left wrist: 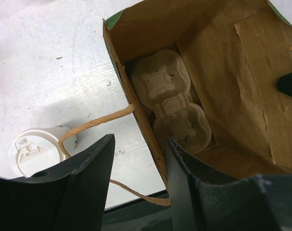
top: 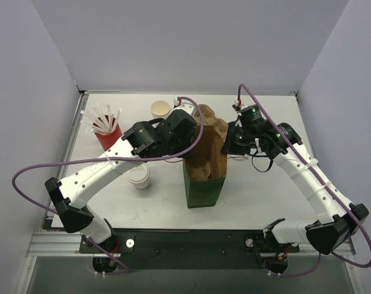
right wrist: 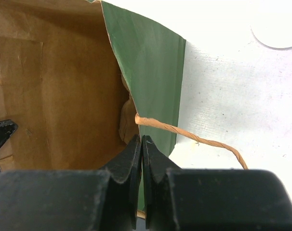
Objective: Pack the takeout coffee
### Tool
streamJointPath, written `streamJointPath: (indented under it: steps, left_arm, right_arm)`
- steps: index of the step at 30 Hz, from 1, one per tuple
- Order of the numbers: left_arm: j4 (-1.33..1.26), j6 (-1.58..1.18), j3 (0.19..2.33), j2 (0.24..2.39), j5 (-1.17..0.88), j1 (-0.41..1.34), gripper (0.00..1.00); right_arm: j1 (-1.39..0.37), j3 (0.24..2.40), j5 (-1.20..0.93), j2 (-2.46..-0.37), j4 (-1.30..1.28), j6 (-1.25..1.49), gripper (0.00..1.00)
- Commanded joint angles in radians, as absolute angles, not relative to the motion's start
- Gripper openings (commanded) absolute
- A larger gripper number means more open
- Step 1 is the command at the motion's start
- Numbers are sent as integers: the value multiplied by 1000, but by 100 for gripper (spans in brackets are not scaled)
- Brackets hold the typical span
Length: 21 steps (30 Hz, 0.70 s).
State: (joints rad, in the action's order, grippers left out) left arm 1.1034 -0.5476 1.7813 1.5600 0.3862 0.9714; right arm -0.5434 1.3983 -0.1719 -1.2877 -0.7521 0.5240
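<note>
**Cup outside the bag, carrier inside.**
The cup point(top: 160, 109) stands open on the far side of the table point(top: 265, 196), behind your left arm and apart from the bag point(top: 204, 190). Down in the bag you see the carrier point(left wrist: 170, 96) lying on the bottom. Your left gripper point(left wrist: 140, 144) is half open astride the bag's left wall and holds nothing. Your right gripper point(right wrist: 141, 140) is pinched closed on the right wall, just beside the twine handle point(right wrist: 194, 137). A lidded cup point(left wrist: 34, 151) stands on the table just left of the bag.
</note>
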Motion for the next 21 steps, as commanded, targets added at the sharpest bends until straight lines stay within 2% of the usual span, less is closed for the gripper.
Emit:
streamJointPath:
  steps: [1,9,13,16,17,20,21]
  left_arm:
    - [1043,-569,1787,1562,382,969,56]
    - [1035,-583,1760,1569,382,971,54]
    - [1028,-580,1743,1569,382,969,50]
    - [1029,-568,1746,1577,374,969,42]
    - [1031,-563,1752,1583,371,969,33]
    - [1040,-546,1787,1601,364,973,15]
    - [1046,-542,1796,1608,364,971,6]
  right_arm:
    - [-549,1391,-152,-1262,-753,528,0]
    - [-549,1385,-147,-1261,-753,528,0]
    - [-551,1387,-141,-1259,-755,528,0]
    - [-549,1387,-124,-1258,-761,528,0]
    - [-549,1387,-120,-1255,-764,525,0]
    - [-549,1391,-91,-1256,-781,517,0]
    - [-549,1394,-69,-1256,-785,515,0]
